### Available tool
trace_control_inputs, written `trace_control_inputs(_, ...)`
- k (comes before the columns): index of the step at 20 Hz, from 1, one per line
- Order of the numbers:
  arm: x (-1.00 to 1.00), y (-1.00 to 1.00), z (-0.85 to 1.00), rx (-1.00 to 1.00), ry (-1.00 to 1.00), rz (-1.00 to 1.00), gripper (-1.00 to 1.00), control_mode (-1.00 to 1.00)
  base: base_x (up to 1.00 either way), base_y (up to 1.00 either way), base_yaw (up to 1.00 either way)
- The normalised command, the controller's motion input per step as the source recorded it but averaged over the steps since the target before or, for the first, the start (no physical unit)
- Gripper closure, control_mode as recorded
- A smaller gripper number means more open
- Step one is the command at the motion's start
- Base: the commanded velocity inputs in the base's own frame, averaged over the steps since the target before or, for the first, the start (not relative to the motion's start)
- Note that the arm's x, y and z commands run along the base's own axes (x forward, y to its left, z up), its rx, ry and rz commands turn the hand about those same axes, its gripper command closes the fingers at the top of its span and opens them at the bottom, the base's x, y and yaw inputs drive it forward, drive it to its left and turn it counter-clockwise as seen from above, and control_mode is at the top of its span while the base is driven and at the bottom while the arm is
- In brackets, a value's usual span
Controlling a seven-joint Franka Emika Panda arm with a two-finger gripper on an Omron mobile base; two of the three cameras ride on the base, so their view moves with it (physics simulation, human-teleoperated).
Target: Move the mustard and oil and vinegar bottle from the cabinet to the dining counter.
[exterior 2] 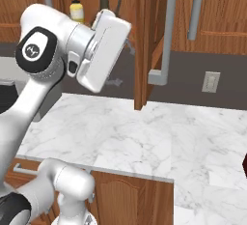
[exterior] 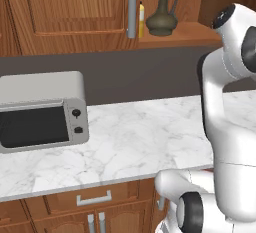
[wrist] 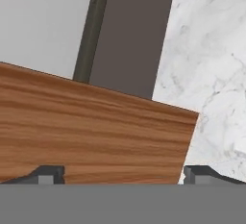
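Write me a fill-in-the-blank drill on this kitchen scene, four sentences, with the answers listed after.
1. The mustard and the oil and vinegar bottle both stand on the shelf of the ____.
2. On the marble worktop, at its left end, sits a grey ____.
3. In the left base view the mustard stands to the ____ of the flask.
4. The gripper has its fingers spread ____, holding nothing.

Missing words: cabinet; toaster oven; left; open

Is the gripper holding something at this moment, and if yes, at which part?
Nothing is held. The gripper is open, facing a wooden panel; mustard and oil and vinegar bottle stand on the cabinet shelf.
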Motion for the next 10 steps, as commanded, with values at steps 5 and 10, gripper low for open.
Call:
trace_control_inputs(5, 0.34, 0.66, -0.08, -0.17, -0.02, 0.08, -1.0, -1.0, 0.0, 0.0, 0.0)
trace_control_inputs(10, 0.15, 0.71, 0.03, -0.09, 0.11, 0.25, -1.0, -1.0, 0.0, 0.0, 0.0)
